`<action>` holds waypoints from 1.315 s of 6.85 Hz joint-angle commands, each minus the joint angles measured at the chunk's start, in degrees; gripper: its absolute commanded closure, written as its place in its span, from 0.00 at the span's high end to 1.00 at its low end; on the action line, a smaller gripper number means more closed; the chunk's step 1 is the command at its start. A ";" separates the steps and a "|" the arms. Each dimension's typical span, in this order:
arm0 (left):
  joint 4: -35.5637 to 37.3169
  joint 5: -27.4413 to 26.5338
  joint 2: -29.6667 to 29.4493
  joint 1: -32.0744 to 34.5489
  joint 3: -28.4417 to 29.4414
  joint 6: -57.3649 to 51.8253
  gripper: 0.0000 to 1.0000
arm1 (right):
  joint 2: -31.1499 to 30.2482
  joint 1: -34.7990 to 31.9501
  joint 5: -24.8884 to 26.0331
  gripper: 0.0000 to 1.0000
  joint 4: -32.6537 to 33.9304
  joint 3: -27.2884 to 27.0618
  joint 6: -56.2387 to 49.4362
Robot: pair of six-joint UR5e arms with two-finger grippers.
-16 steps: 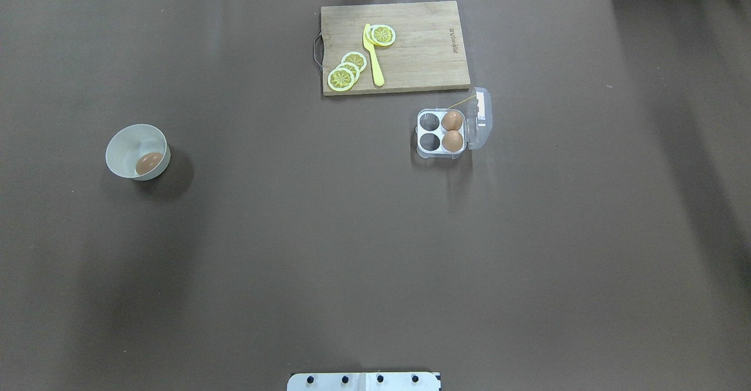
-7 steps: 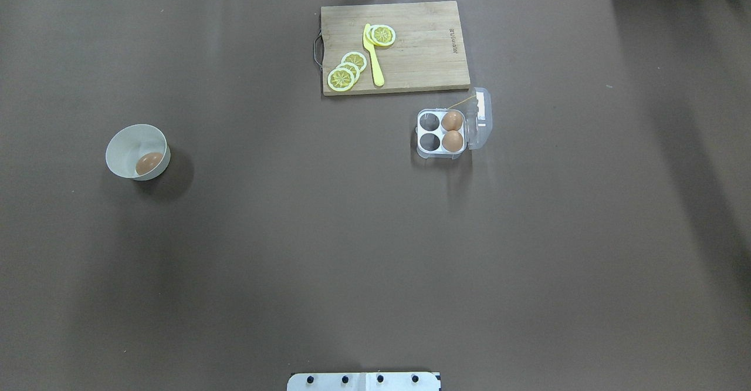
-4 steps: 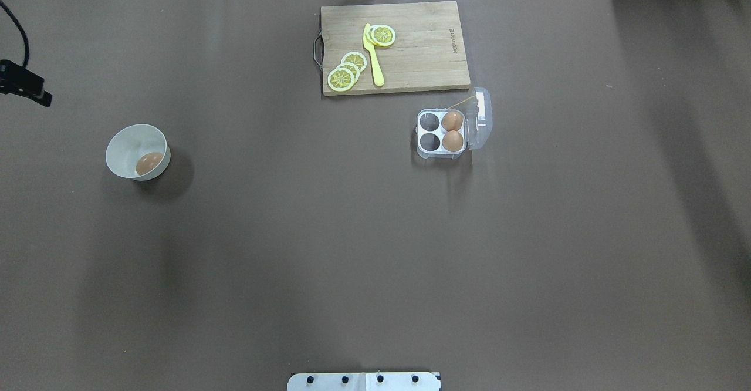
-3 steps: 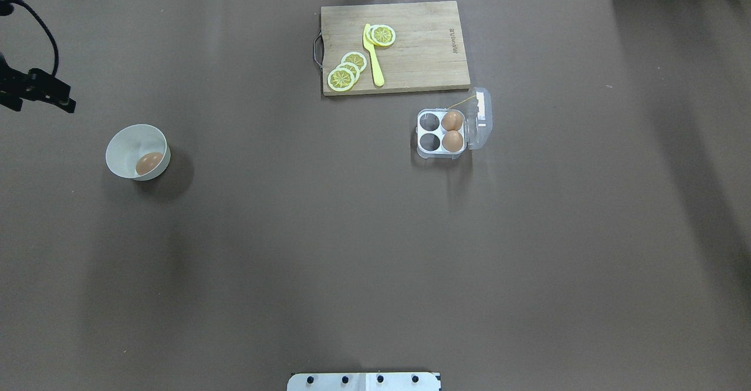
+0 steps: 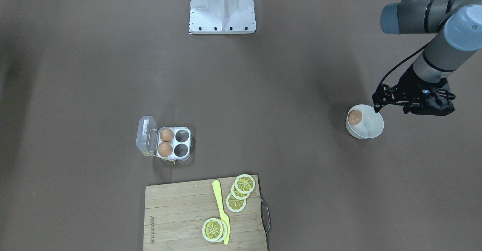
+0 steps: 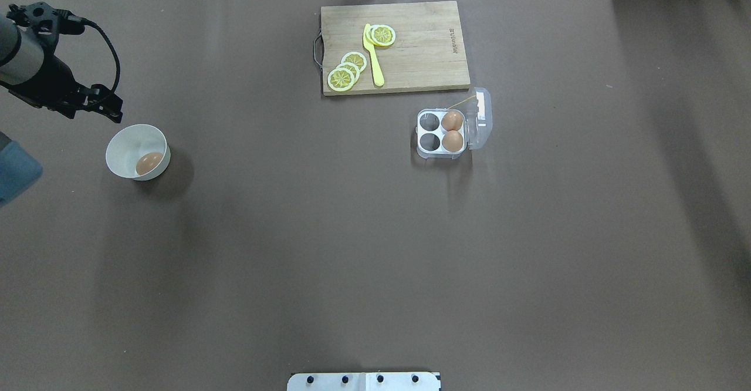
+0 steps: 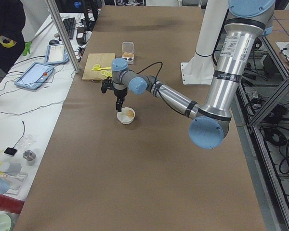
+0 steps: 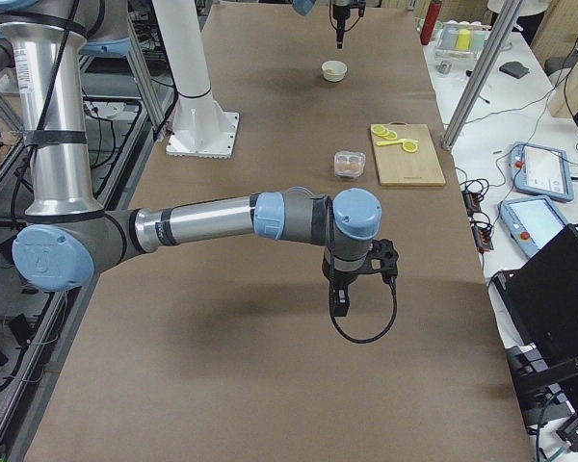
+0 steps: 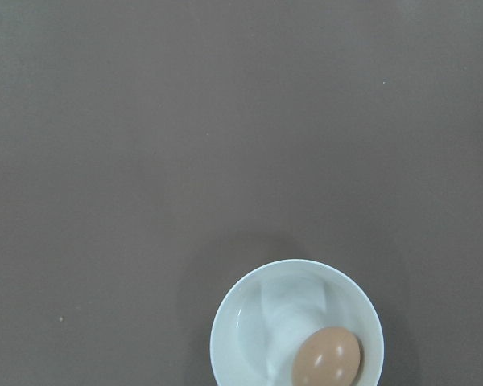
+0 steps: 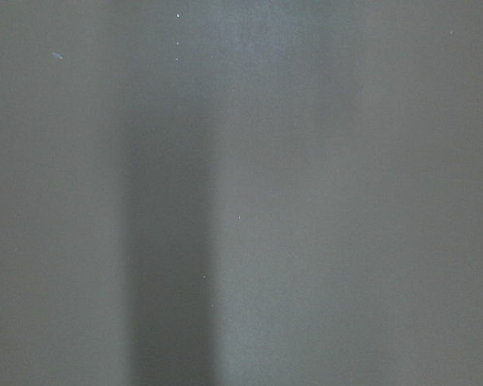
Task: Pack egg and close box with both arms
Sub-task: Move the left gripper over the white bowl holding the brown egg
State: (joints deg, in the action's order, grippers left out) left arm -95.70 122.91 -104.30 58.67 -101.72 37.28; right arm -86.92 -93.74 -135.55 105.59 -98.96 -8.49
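The egg (image 5: 354,117) (image 6: 149,162) (image 9: 327,358) lies in a round white bowl (image 6: 126,144) (image 9: 249,322) on the table's left side. The box (image 6: 430,131) (image 5: 182,149) stands right of centre with its clear lid (image 6: 480,118) open; two brown eggs (image 6: 452,131) fill its right cells and the left cells are bare. My left gripper (image 6: 116,114) (image 5: 375,106) (image 7: 118,106) hangs just beyond the bowl's far left rim, fingers open and holding nothing. My right gripper (image 8: 339,306) shows only in the exterior right view, over bare table; it is holding nothing, and I cannot tell whether it is open or closed.
A wooden cutting board (image 6: 422,44) with lemon slices (image 6: 346,71) and a yellow knife (image 6: 373,56) lies behind the box. The robot's base plate (image 5: 222,6) sits at the near edge. A brown mat covers the table.
The left arm has come in from the left edge and moved right, toward the bowl. The egg, bowl and box have not moved.
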 commanded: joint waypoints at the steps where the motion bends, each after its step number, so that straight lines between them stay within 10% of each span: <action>1: -1.93 -0.13 -0.38 -2.58 2.48 0.16 0.82 | 0.00 0.04 -0.06 1.00 -0.21 0.00 0.23; 9: -7.84 -0.13 -2.84 -5.93 10.05 -0.01 0.78 | 0.09 0.13 -1.21 1.00 0.32 -0.70 0.31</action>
State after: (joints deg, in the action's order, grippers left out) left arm -103.53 122.78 -106.99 52.93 -92.07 37.46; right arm -86.84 -93.61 -136.72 105.75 -99.39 -8.24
